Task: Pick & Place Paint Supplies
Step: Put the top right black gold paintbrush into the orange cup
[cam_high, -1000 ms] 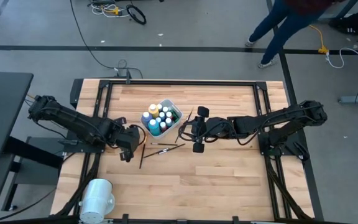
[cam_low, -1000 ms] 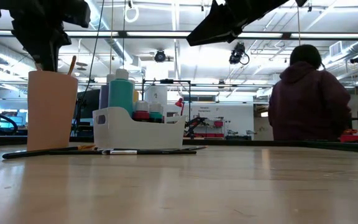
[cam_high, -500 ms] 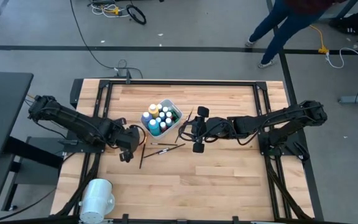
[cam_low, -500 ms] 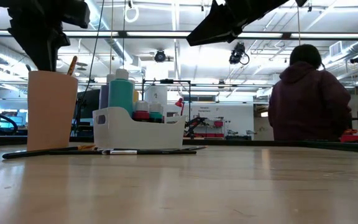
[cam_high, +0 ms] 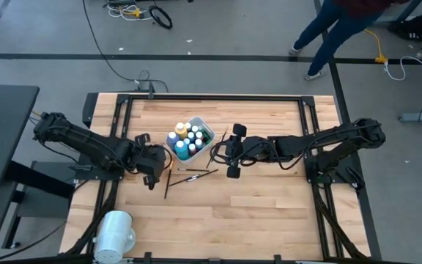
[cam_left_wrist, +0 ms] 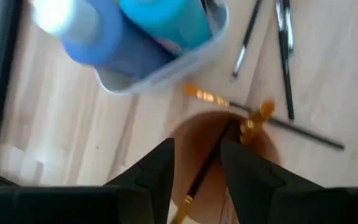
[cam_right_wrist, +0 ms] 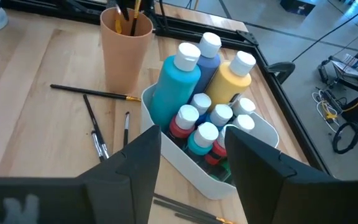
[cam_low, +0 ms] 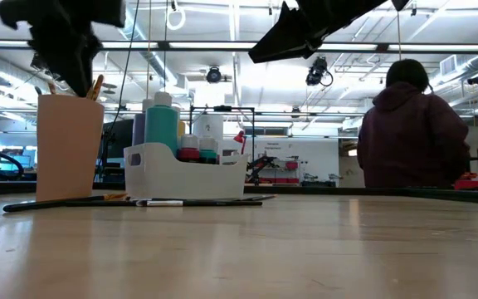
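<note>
We're mid-job: bottles (cam_right_wrist: 199, 87) in tub (cam_right_wrist: 253, 134), brushes (cam_right_wrist: 95, 134) (several) lying loose; left gripper (cam_left_wrist: 194, 163) fingers parted over cup (cam_right_wrist: 126, 50), right gripper (cam_right_wrist: 191, 158) open, empty.

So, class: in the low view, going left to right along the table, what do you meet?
Tan cup holding brushes, with the left gripper above it → tall teal bottle → white tub of small paint bottles → a person in a dark hoodie, beyond the table.
</note>
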`<action>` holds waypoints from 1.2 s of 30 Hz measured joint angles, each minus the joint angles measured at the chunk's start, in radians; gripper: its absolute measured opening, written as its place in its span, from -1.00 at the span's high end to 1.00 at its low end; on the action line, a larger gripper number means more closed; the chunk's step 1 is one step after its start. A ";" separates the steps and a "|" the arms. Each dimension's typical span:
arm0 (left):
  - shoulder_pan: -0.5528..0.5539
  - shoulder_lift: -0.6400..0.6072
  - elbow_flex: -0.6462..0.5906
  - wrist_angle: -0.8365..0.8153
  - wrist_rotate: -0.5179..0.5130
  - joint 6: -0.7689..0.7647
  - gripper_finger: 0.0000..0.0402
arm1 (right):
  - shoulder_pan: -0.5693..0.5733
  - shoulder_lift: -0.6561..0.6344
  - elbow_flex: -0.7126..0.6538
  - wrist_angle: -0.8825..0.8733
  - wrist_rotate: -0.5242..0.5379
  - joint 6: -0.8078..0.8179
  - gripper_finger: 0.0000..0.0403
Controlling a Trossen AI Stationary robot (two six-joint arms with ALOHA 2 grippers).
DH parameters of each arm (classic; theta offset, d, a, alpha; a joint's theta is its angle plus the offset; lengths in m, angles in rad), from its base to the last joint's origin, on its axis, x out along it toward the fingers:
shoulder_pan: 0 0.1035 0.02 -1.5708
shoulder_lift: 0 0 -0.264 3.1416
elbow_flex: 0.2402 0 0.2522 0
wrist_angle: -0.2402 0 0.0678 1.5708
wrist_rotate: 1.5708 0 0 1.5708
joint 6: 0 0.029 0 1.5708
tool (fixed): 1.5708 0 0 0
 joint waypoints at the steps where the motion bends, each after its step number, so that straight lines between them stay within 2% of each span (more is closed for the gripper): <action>1: 0.000 0.000 0.019 -0.007 -0.012 -0.003 0.30 | -0.003 0.000 0.000 0.002 0.000 0.003 0.09; 5: -0.008 0.000 0.130 -0.056 -0.043 -0.009 0.31 | -0.009 0.001 0.000 0.003 -0.001 0.004 0.09; 8: -0.029 0.000 0.211 -0.046 -0.110 -0.019 0.31 | -0.009 0.001 0.000 0.003 -0.002 0.005 0.09; 13: -0.083 0.000 0.238 0.090 -0.312 0.055 0.32 | -0.014 0.001 0.000 -0.006 0.000 0.050 0.09; 17: -0.130 0.010 0.238 0.182 -0.515 0.004 0.32 | -0.045 0.001 0.000 -0.052 0.001 0.100 0.09; 19: -0.152 0.022 0.238 0.190 -0.582 -0.009 0.32 | -0.069 0.001 -0.011 -0.069 0.002 0.090 0.09; 21: -0.165 0.026 0.238 0.187 -0.599 -0.015 0.32 | -0.095 0.001 -0.039 -0.081 0.001 0.090 0.09; 28: -0.178 0.038 0.236 0.189 -0.557 -0.050 0.32 | -0.210 0.001 -0.154 -0.067 -0.002 0.029 0.09; 32: -0.168 0.036 0.236 0.194 -0.573 -0.009 0.32 | -0.288 0.003 -0.166 -0.069 -0.118 -0.020 0.09; 36: -0.141 0.036 0.236 0.202 -0.581 -0.004 0.32 | -0.370 0.043 -0.166 -0.001 -0.244 -0.031 0.09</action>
